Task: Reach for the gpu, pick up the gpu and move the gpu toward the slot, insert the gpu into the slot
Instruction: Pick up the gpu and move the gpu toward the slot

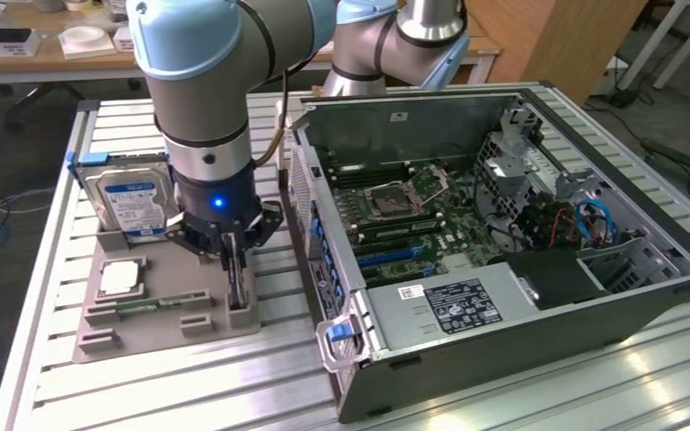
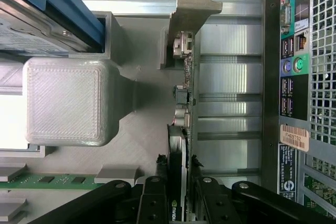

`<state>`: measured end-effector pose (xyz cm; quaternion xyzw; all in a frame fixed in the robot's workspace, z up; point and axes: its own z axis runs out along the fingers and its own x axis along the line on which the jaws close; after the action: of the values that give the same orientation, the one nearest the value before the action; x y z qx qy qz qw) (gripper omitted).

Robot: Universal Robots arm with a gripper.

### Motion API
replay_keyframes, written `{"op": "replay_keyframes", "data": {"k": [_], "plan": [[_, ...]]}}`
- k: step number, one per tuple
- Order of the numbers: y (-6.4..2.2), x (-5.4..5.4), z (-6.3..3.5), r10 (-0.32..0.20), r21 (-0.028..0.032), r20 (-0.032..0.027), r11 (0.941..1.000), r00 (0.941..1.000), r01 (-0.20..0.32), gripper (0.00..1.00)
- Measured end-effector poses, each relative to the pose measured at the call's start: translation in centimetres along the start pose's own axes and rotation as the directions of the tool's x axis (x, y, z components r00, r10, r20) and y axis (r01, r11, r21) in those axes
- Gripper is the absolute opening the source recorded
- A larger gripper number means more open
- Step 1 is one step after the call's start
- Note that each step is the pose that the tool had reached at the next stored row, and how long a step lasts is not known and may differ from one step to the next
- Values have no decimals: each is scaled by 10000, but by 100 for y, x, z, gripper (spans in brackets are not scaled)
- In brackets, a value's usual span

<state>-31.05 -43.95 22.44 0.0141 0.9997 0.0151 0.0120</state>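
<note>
From my remote station I see the arm reaching down over a gray holder tray (image 1: 159,337) on a slatted metal table (image 1: 154,395), toward the exterior view's left. The gripper (image 1: 233,259) is at the gpu (image 1: 241,289), a thin black card that stands on its long edge in the tray, close to the tray's side nearest the computer case (image 1: 525,296).

In the wrist view the gripper (image 2: 178,163) has its black fingers (image 2: 153,198) narrowed onto the gpu (image 2: 178,145) - one finger against each flat face, so the jaws are closed on the card and holding it. The card's metal bracket (image 2: 191,3) is at the end far from the fingers. The card's lower edge sits in the tray; it is not lifted.

Also on the tray: a hard drive (image 1: 129,202) with a blue label, upright at the far end, a square processor chip (image 1: 121,278) lying flat, and a slim green memory stick (image 1: 147,305).

The case lies open on its side toward the exterior view's right, just beside the tray. Inside it is the green motherboard (image 1: 447,215), and the slot (image 1: 393,256) - a long blue strip - is bare, well apart from the gpu.
</note>
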Motion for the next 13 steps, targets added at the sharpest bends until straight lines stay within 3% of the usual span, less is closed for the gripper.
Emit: {"op": "replay_keyframes", "data": {"k": [4,8,13], "plan": [[0,0,0,0,0,0,10000,10000,0,26],[-1,0,-3,-3,62,2,10000,10000,3,26],[3,-2,-102,0,66,-10,10000,10000,0,26]]}}
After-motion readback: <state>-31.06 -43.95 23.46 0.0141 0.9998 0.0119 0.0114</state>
